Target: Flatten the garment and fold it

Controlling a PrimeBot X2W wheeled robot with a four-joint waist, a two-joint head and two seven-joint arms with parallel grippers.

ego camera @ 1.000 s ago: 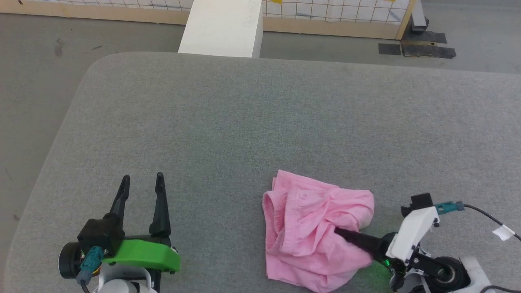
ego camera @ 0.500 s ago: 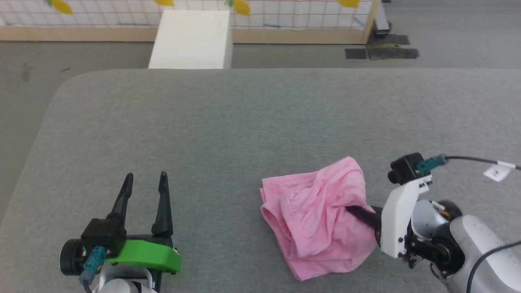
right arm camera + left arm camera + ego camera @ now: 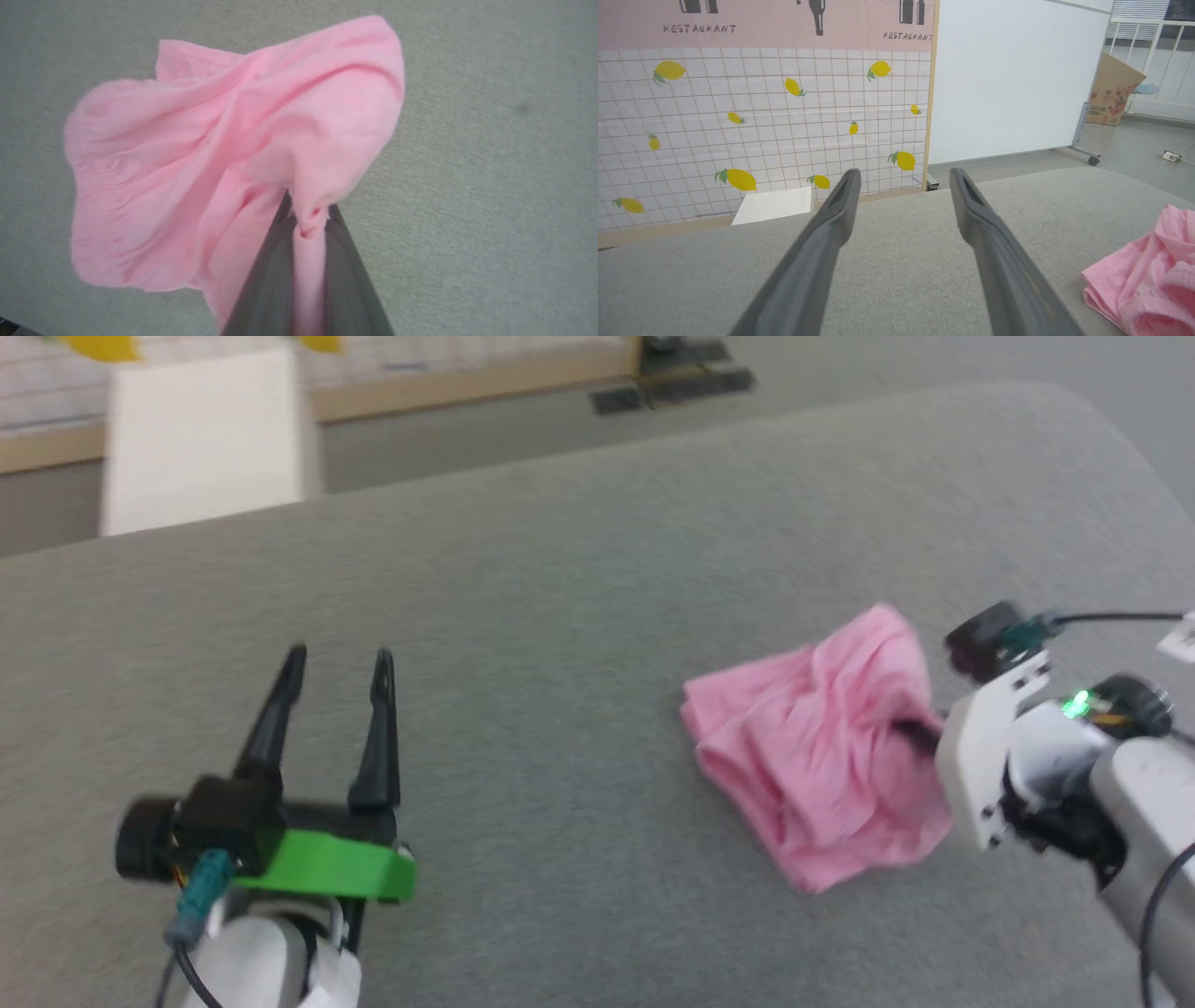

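A fold of the pink garment (image 3: pixel 210 140) is pinched by the right hand (image 3: pixel 308 212) on the grey desk (image 3: pixel 560 597); the left hand (image 3: pixel 904 176) is held spread, well apart.

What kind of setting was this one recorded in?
Probably a staged lab or demo space, not a home: a printed lemon-and-tile backdrop reading RESTAURANT, a white partition on castors, and a grey fabric-covered work surface.

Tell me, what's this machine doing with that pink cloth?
A two-armed robot is working on a pink garment on a grey padded table. Its right gripper is pinched shut on a bunch of the cloth, which is crumpled, not yet flattened. Its left gripper hangs open, apart from it.
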